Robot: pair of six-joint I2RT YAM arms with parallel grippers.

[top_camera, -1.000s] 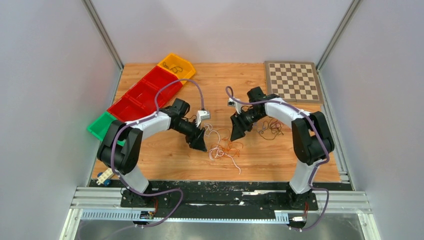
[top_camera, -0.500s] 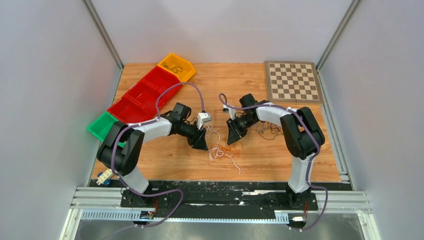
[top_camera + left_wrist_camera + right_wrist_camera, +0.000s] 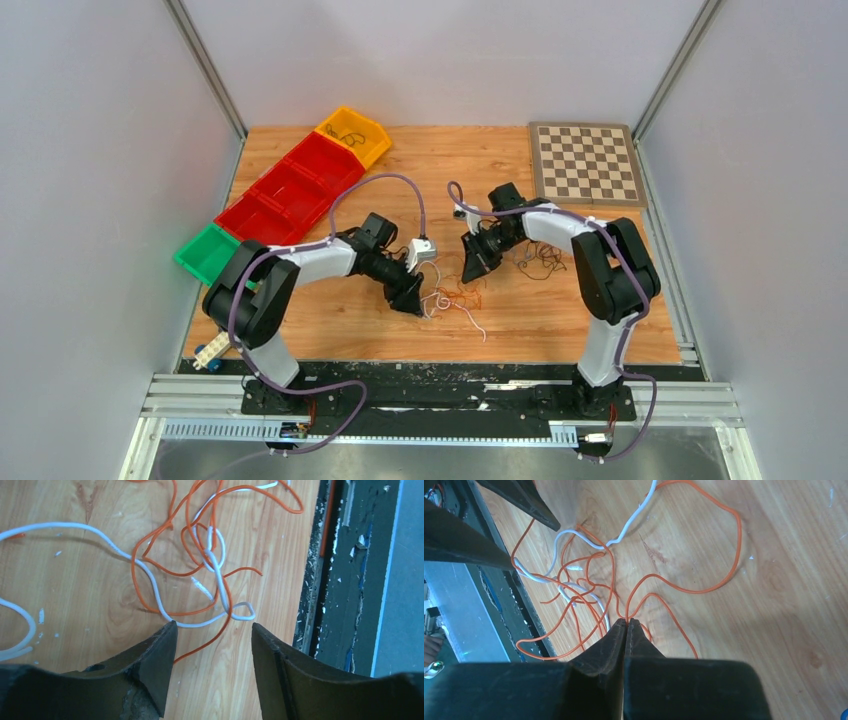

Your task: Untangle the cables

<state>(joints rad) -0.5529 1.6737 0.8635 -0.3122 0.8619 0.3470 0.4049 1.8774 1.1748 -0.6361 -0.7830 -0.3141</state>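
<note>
The cables (image 3: 455, 298), a small tangle of thin white and orange wires, lie on the wooden table between both grippers. My left gripper (image 3: 412, 300) stands open at the tangle's left edge. In the left wrist view a white cable (image 3: 150, 580) and orange cable (image 3: 200, 545) knot just ahead of the left gripper (image 3: 212, 630), and one orange strand runs between the fingertips. My right gripper (image 3: 470, 272) is shut. The right wrist view shows its tips (image 3: 626, 621) pinching an orange cable (image 3: 734, 555) that loops away over the wood. A separate bunch of black cables (image 3: 540, 258) lies to the right.
Red bins (image 3: 290, 190), a yellow bin (image 3: 355, 132) and a green bin (image 3: 205, 252) line the left side. A chessboard (image 3: 586, 162) lies at the back right. The table's black front rail (image 3: 340, 580) runs close to the tangle.
My right gripper has shut on an orange cable. The left gripper has moved right and nearer, up against the tangle, and the wires have shifted slightly.
</note>
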